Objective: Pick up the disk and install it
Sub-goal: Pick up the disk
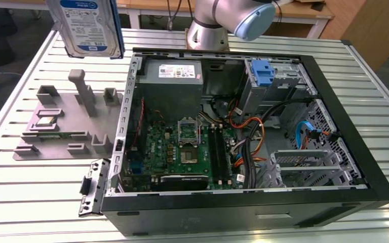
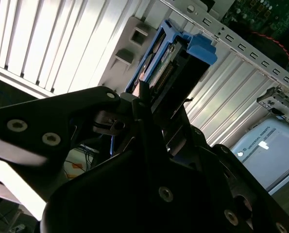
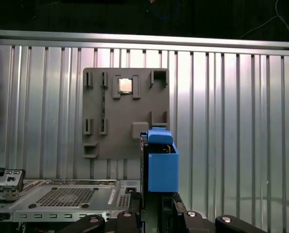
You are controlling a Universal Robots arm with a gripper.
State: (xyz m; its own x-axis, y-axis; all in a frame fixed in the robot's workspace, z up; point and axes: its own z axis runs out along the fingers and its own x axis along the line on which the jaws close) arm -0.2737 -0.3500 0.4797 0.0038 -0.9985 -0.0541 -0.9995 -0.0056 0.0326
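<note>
— Closed on anything?
— Pinching the disk (image 2: 171, 73) between the black fingers (image 2: 144, 111) of the gripper (image 2: 159, 99), blue frame pointing toward one o'clock.
— And beyond it?
— Held off the ribbed metal table (image 2: 37, 39). At eleven o'clock from the disk, a grey fixture block (image 2: 129, 41). At two o'clock, the perforated rim of the computer case (image 2: 231, 41), green circuit board (image 2: 265, 17) inside. At four o'clock, a pale blue-grey rounded housing (image 2: 268, 150).
</note>
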